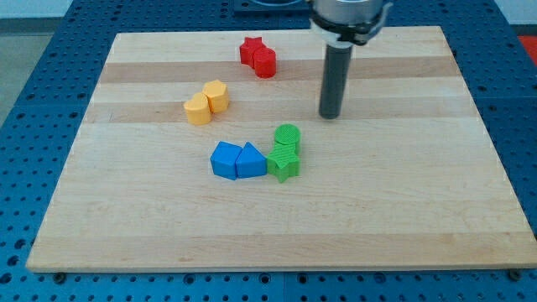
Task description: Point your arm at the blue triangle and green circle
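Note:
The blue triangle (250, 160) lies near the board's middle, touching a blue cube-like block (226, 159) on its left and a green star (284, 164) on its right. The green circle (287, 136) sits just above the green star, touching it. My tip (331, 116) is moving low over the board up and to the right of the green circle, a short gap away from it, touching no block.
A red star (251, 49) and a red cylinder (265, 62) sit together near the view's top. Two yellow blocks (207, 101) sit together left of centre. The wooden board (403, 210) lies on a blue perforated table.

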Robot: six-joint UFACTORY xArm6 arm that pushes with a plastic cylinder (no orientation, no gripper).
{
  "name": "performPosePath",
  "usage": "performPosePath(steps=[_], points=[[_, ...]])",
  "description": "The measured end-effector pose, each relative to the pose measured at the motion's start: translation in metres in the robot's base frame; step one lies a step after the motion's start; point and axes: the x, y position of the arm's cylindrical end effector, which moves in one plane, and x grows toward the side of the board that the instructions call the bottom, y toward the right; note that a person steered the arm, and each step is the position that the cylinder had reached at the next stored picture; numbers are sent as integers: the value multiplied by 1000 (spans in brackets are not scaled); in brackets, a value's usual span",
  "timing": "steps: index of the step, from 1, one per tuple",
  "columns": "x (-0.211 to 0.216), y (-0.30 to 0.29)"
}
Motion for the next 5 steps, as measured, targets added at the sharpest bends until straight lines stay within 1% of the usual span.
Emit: performPosePath(steps=[2, 3, 4, 5], points=[[3, -67], [13, -98], [29, -119], [37, -127]])
